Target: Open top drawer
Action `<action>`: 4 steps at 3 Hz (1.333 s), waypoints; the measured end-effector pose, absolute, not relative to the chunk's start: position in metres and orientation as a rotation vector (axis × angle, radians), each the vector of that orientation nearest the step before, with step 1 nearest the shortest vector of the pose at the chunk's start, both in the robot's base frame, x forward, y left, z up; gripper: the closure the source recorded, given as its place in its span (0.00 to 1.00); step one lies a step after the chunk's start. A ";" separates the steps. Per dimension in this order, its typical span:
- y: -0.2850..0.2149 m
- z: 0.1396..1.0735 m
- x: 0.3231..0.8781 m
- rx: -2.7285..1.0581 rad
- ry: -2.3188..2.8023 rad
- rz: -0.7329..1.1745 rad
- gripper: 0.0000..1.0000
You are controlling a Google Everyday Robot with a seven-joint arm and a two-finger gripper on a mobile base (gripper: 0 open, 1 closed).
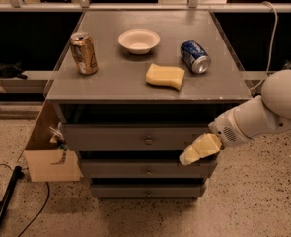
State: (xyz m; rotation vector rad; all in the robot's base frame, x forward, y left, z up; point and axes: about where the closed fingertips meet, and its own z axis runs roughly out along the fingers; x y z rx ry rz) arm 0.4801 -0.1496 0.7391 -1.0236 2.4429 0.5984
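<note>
The top drawer (110, 137) is the wide grey front just under the tabletop, with a small round metal knob (148, 141) at its centre. A dark gap shows between the front and the tabletop. My gripper (197, 151), cream-coloured on a white arm (263, 112), reaches in from the right. It hangs in front of the drawer's lower right corner, to the right of the knob and a little below it, apart from it.
Two narrower grey drawer fronts (147, 170) (147, 191) sit below. On the tabletop stand a gold can (84, 53), a white bowl (139, 40), a blue can on its side (195, 56) and a yellow sponge (164, 76). A cardboard box (51, 164) stands at the cabinet's left side. A black cable (7, 196) lies on the floor.
</note>
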 end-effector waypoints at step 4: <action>-0.118 0.742 0.529 -0.908 2.295 0.495 0.00</action>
